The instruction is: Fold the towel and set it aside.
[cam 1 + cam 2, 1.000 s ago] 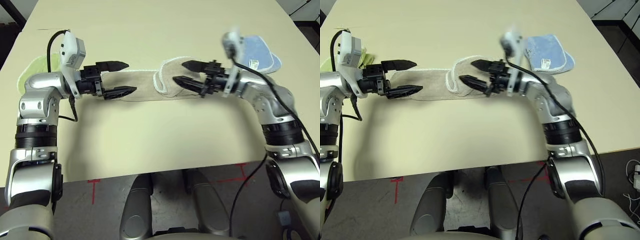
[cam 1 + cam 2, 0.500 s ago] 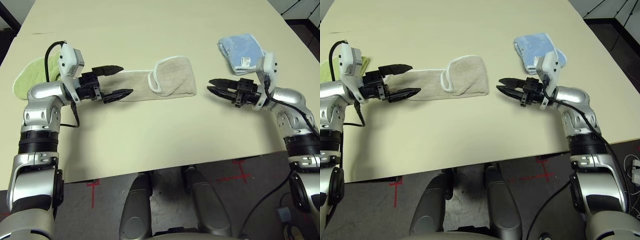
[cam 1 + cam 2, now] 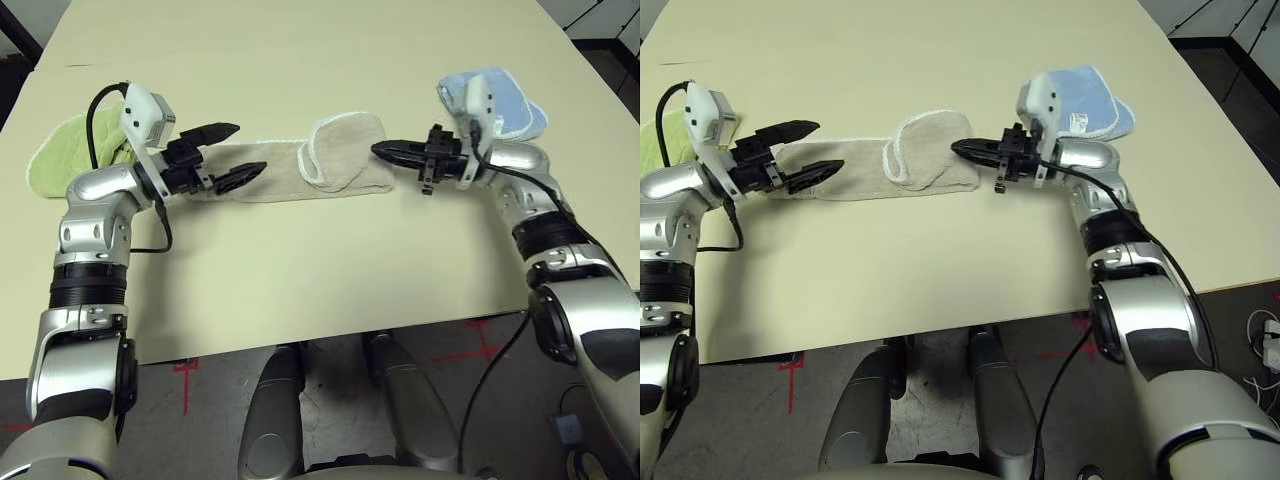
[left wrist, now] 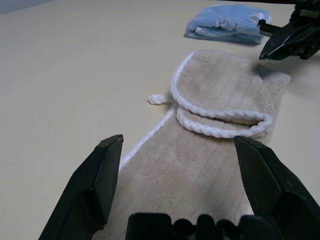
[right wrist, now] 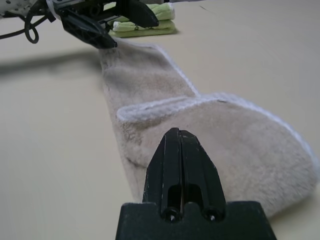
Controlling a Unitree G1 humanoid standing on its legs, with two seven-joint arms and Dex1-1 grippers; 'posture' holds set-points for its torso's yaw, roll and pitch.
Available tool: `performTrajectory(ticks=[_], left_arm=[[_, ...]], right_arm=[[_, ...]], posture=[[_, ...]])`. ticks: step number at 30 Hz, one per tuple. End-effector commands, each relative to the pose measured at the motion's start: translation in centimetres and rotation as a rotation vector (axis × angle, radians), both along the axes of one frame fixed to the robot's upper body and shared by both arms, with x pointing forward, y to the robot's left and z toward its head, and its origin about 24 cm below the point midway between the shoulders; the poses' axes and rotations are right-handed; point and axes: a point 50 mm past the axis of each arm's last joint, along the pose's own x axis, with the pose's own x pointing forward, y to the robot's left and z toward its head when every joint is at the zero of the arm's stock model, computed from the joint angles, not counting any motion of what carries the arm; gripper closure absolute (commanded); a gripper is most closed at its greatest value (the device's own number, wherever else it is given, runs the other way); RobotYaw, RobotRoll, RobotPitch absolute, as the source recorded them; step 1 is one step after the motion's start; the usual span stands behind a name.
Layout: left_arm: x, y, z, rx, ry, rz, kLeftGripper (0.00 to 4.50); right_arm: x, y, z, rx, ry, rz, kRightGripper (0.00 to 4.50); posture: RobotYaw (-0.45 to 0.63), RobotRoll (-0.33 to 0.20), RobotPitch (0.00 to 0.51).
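Here, in the left eye view, the towel (image 3: 300, 170) is seen lying on the counter (image 3: 320, 270) as a long strip, its right end folded over. The left claw (image 3: 232, 154) is held spread over the strip's left end. The right claw (image 3: 385, 151) is pressed together, empty, at the folded end. In the left wrist view, a blue towel (image 4: 225, 25) is seen beyond. In the right wrist view, a green cloth (image 5: 145, 25) is seen past the strip's far end.

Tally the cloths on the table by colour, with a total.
Beige towel: 1
Blue towel: 1
Green cloth: 1
Total: 3
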Motion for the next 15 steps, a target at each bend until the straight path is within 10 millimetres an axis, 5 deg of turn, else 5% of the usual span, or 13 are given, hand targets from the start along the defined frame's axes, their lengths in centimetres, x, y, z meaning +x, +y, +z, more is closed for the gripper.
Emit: performTrajectory(ticks=[1,15], left_arm=[[-0.5,1.0,-0.2,0.002,0.002,-0.034,0.0],[-1.3,1.3,-0.1,0.109,0.052,-0.243,0.0]], right_arm=[[0.3,0.9,-0.6,-0.023,0.011,0.001,4.45],[1.0,2.1,-3.5,-0.237,0.148,-0.106,4.45]], posture=[[0.09,0.0,0.267],[0.09,0.0,0.269]])
